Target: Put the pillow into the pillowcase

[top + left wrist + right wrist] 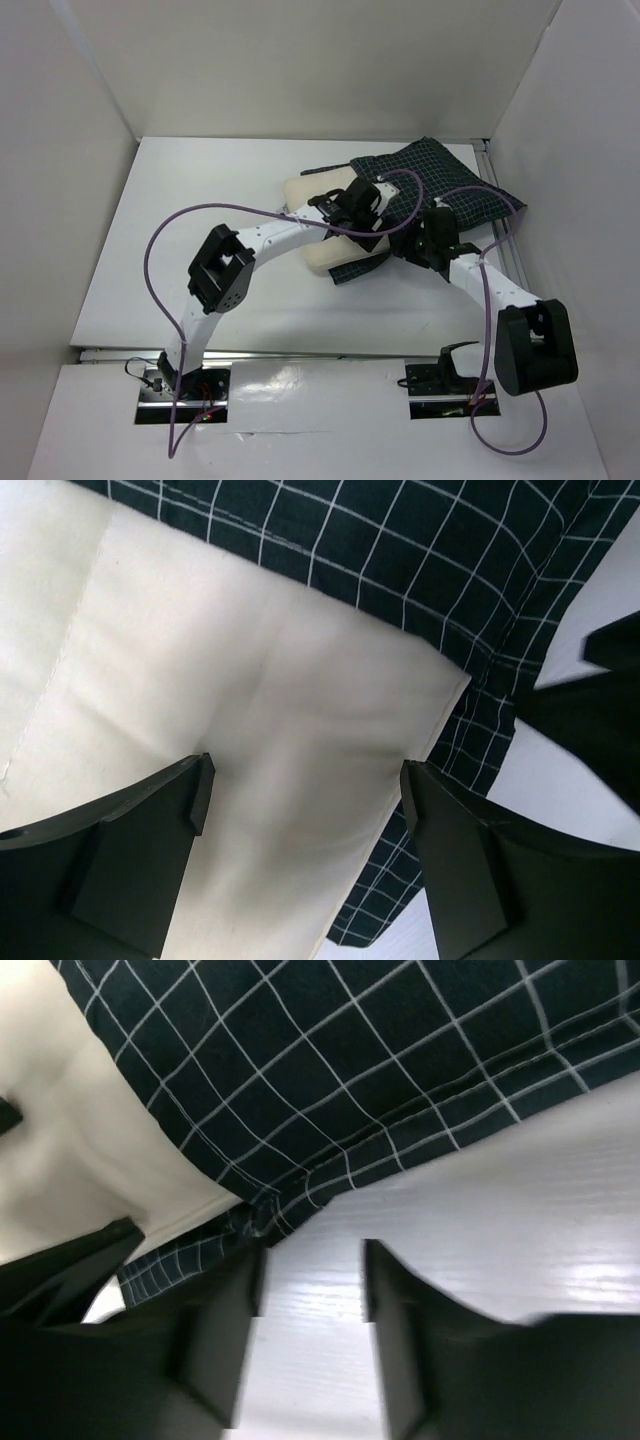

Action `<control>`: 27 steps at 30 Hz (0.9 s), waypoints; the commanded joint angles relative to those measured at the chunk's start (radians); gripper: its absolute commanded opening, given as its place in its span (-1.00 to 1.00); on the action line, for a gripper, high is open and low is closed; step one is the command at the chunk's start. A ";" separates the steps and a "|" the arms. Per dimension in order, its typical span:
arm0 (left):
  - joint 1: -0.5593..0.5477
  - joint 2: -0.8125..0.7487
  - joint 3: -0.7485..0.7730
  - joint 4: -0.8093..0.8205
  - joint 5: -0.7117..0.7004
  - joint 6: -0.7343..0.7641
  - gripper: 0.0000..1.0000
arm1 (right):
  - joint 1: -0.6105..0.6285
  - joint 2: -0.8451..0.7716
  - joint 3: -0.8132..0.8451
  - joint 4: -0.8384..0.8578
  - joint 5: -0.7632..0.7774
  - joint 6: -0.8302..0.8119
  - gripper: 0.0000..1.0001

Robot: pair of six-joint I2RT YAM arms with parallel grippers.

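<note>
Top external view is showing the pillow (325,258) lying mid-table, largely uncovered, with the pillowcase (430,165) spreading to its right and showing beneath its near edge. Insertion is judged barely begun (whether any corner is sitting inside the opening cannot be told), so nearly the whole pillow is remaining to be sleeved. The left gripper (307,780) is hovering over a pillow corner, fingers spread wide, gripping nothing. The right gripper (310,1280) is standing partly open over the bare table (520,1210) beside the cloth hem, likewise gripping nothing.
</note>
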 commanded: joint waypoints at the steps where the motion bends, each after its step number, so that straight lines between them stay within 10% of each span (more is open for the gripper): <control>1: 0.006 -0.066 -0.033 -0.020 -0.016 0.027 0.88 | -0.005 0.016 0.014 0.102 -0.017 0.007 -0.05; 5: -0.003 -0.097 -0.059 -0.020 -0.029 0.036 0.88 | -0.005 0.039 0.025 0.120 0.001 0.020 -0.13; 11: -0.021 -0.122 -0.101 -0.011 -0.047 0.084 0.96 | -0.015 0.058 0.016 0.164 0.012 0.008 -1.00; 22: -0.055 0.025 -0.019 -0.054 -0.113 0.127 0.97 | -0.015 -0.083 0.050 0.121 -0.121 -0.077 -1.00; 25: -0.055 0.065 0.027 -0.054 -0.113 0.127 0.80 | -0.015 -0.122 0.070 0.102 -0.154 -0.098 -1.00; 27: -0.055 0.097 0.053 -0.054 -0.087 0.127 0.34 | -0.015 -0.134 0.079 0.084 -0.154 -0.098 -1.00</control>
